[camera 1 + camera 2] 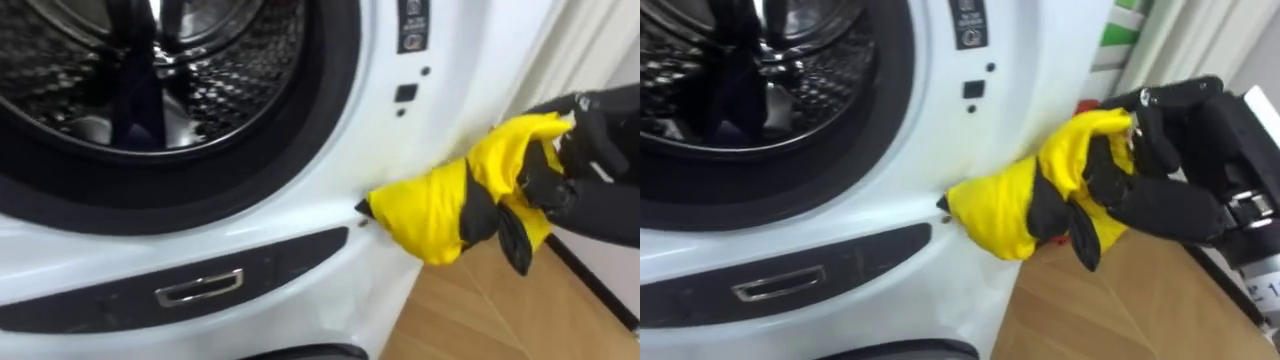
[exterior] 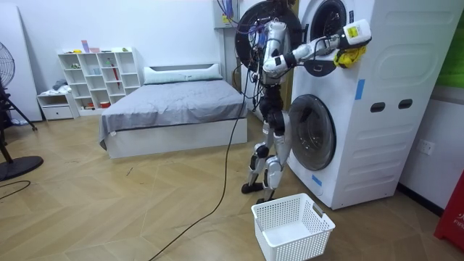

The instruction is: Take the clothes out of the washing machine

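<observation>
The right hand (image 1: 592, 150) comes in from the right edge of the left eye view, its black fingers curled tight around a yellow cloth (image 1: 430, 212) with black parts. The cloth sits in the middle right of the frame, outside the drum (image 1: 190, 90), and its lower left tip touches or nearly touches the white front of the washer (image 1: 300, 215) just right of the dark door ring. A strip of the black fabric hangs below the hand over the wood floor (image 1: 480, 315). The drum fills the upper left, with a dark shape inside that I cannot make out. A chrome handle (image 1: 198, 287) lies in the dark panel at lower left. In the room view the robot stands upright facing a stack of two machines, arm raised to the upper one, the cloth at upper right. A white basket (image 2: 292, 226) sits on the floor at bottom centre, near its feet. A bed (image 2: 174, 101) stands at centre left.
</observation>
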